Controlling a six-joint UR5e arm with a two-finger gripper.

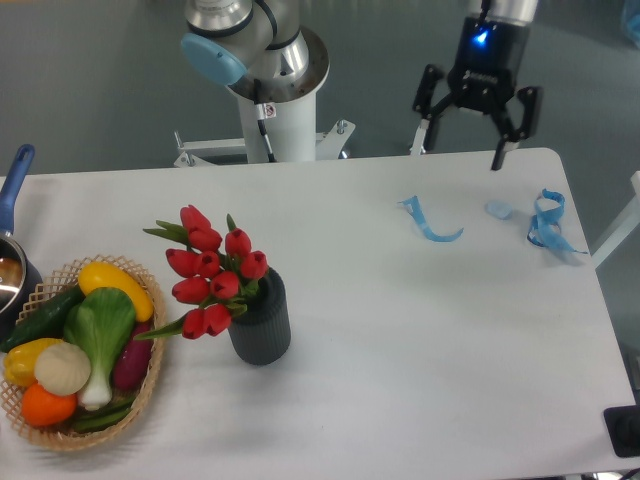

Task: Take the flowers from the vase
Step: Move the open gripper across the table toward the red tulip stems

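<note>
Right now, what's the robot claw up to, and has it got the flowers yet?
Gripper open, empty, above the table's far edge. Flowers in the vase, untouched. Blue ribbon scraps lie near the gripper; nothing blocks the vase.

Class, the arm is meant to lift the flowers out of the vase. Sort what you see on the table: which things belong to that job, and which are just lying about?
Belongs to the job:
flowers
vase
end effector, open, far from the flowers

Just lying about:
wicker basket of vegetables
blue ribbon strips
pot at the left edge
</note>
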